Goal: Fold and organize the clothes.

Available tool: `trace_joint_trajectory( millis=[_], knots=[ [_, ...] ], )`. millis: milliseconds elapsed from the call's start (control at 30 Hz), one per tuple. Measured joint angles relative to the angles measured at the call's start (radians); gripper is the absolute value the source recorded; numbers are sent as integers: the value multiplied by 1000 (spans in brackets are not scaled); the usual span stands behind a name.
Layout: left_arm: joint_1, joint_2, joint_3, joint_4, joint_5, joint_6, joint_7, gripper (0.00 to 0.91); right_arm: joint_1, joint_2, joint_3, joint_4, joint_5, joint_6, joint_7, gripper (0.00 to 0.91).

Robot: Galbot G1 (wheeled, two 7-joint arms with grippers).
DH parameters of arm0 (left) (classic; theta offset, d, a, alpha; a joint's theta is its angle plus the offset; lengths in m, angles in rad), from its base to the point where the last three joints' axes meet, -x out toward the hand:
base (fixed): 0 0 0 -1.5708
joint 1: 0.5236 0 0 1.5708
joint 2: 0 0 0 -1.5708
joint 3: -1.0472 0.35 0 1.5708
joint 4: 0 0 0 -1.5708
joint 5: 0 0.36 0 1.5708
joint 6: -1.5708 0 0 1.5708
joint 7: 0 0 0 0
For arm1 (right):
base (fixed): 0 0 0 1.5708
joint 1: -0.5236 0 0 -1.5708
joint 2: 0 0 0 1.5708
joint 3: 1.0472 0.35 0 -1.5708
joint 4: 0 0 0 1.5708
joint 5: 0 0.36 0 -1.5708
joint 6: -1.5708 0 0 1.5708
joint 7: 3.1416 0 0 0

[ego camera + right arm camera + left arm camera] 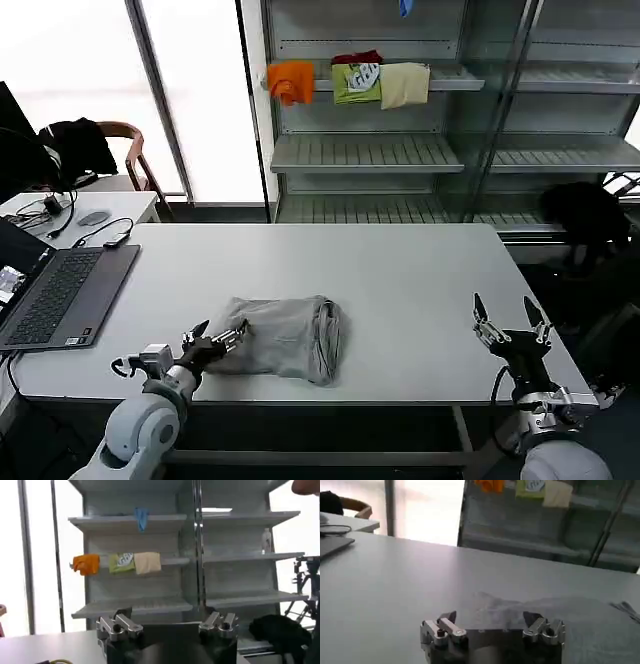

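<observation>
A light grey shirt (285, 336) lies folded into a compact bundle near the table's front edge, left of centre. My left gripper (215, 337) sits at the bundle's left edge, open, its fingertips right at the fabric. From the left wrist, the grey cloth (545, 611) spreads just beyond the open left gripper (490, 617), with nothing held between the jaws. My right gripper (511, 322) stands open above the table's front right corner, pointing level toward the shelves. In its own view the right gripper (167, 616) is empty and faces the shelves.
An open laptop (55, 292) lies at the table's left, with cables behind it. The white table (420, 290) is bare at centre and right. A metal shelf unit (370, 155) behind holds small orange, green and cream garments (350, 80). A black jacket (585, 215) hangs at right.
</observation>
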State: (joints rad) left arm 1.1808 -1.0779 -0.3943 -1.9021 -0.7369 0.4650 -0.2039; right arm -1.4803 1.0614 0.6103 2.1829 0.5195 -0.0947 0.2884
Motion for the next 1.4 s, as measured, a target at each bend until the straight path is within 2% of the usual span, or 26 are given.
trace_joint_trajectory(
  millis=[400,433,467,500,567,600,900,1400],
  knots=[
    [2,-12,1,42,-24,-10,56,907,-5,0,-1,4,-2,0,-1,907],
    [3,-13,3,43,-24,-10,59,877,-5,0,-1,4,-2,0,-1,907],
    [3,-15,4,46,-23,-12,62,766,-5,0,-1,4,-2,0,-1,907],
    [4,-17,6,48,-23,-14,65,544,-5,0,-1,4,-2,0,-1,907],
    [6,-21,8,51,-20,-19,72,252,-5,0,0,4,-2,0,-1,907],
    [7,-23,9,51,-18,-21,75,30,-5,-1,0,4,-2,0,-1,907],
    [7,-30,17,61,-2,-34,89,0,-4,1,-2,5,-2,2,-2,907],
    [10,-16,21,41,25,-66,87,0,12,6,-11,0,-2,3,-2,907]
  ],
)
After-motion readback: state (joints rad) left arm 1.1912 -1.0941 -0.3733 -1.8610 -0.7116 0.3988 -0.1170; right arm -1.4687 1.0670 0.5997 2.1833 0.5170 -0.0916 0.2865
